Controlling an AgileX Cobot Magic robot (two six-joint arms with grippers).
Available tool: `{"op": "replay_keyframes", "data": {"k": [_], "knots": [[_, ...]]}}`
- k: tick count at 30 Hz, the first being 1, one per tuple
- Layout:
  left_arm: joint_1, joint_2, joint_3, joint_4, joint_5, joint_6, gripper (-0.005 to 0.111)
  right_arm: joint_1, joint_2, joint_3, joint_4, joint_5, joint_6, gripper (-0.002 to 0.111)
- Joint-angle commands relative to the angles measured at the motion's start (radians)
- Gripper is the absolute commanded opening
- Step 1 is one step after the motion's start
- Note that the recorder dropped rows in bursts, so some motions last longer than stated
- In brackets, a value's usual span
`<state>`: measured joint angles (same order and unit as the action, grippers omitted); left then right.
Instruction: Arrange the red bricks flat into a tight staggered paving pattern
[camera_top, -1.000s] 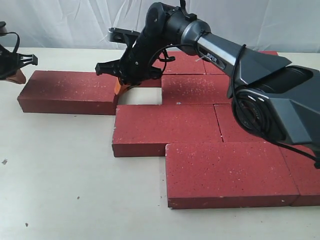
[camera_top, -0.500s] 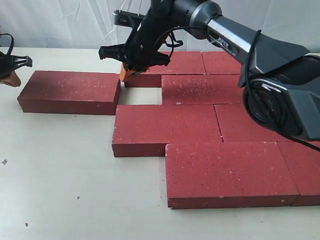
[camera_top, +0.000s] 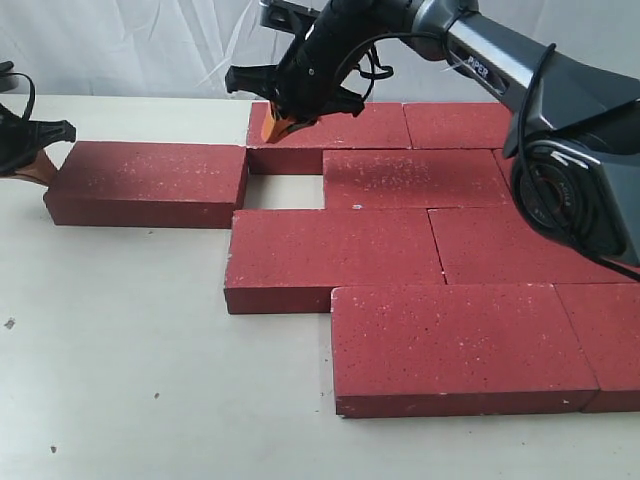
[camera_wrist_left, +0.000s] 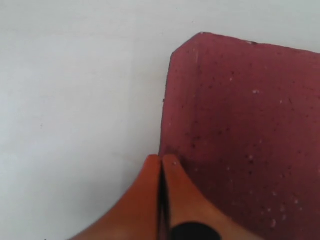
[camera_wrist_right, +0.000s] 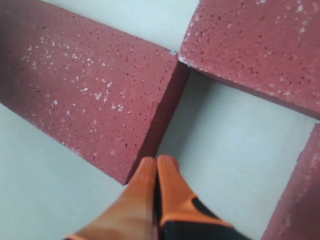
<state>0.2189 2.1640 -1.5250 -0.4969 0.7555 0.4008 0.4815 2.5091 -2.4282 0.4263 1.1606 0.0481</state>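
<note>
Several red bricks lie flat in staggered rows, the front one nearest. One loose red brick lies at the left, its right end almost level with the gap in the second row. My left gripper is shut, fingertips against that brick's left end. My right gripper is shut, holds nothing and hangs above the loose brick's right end. In the right wrist view the right gripper is over the loose brick's right end.
A white curtain hangs behind the pale table. The right arm's dark links reach over the bricks on the right. Bare table shows between bricks in the right wrist view.
My right gripper has lifted and moved back from the gap toward the back-row brick. The left gripper has come in against the loose brick's left end, and that brick has slid slightly right.
</note>
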Motion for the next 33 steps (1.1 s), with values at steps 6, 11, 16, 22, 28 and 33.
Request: {"op": "replay_keyframes", "data": {"k": [6, 11, 16, 22, 28, 33], "knots": [[-0.002, -0.001, 0.004, -0.018, 0.025, 0.030, 0.000, -0.005, 0.007, 0.000, -0.011, -0.010, -0.002, -0.001], [-0.002, -0.001, 0.004, -0.003, 0.025, 0.026, 0.000, -0.003, 0.051, 0.000, 0.025, -0.039, -0.002, -0.001], [-0.002, -0.001, 0.004, 0.029, 0.025, 0.021, 0.000, -0.003, 0.096, 0.000, 0.094, -0.065, -0.002, -0.001], [-0.002, -0.001, 0.004, 0.033, 0.025, 0.021, 0.000, 0.004, 0.131, 0.000, 0.151, -0.074, -0.002, -0.001], [-0.002, -0.001, 0.004, 0.033, 0.025, 0.021, 0.000, 0.032, 0.150, 0.000, 0.160, -0.068, -0.002, -0.001], [-0.002, -0.001, 0.004, 0.033, 0.025, 0.021, 0.000, 0.039, 0.152, 0.000, 0.186, -0.051, -0.008, -0.001]]}}
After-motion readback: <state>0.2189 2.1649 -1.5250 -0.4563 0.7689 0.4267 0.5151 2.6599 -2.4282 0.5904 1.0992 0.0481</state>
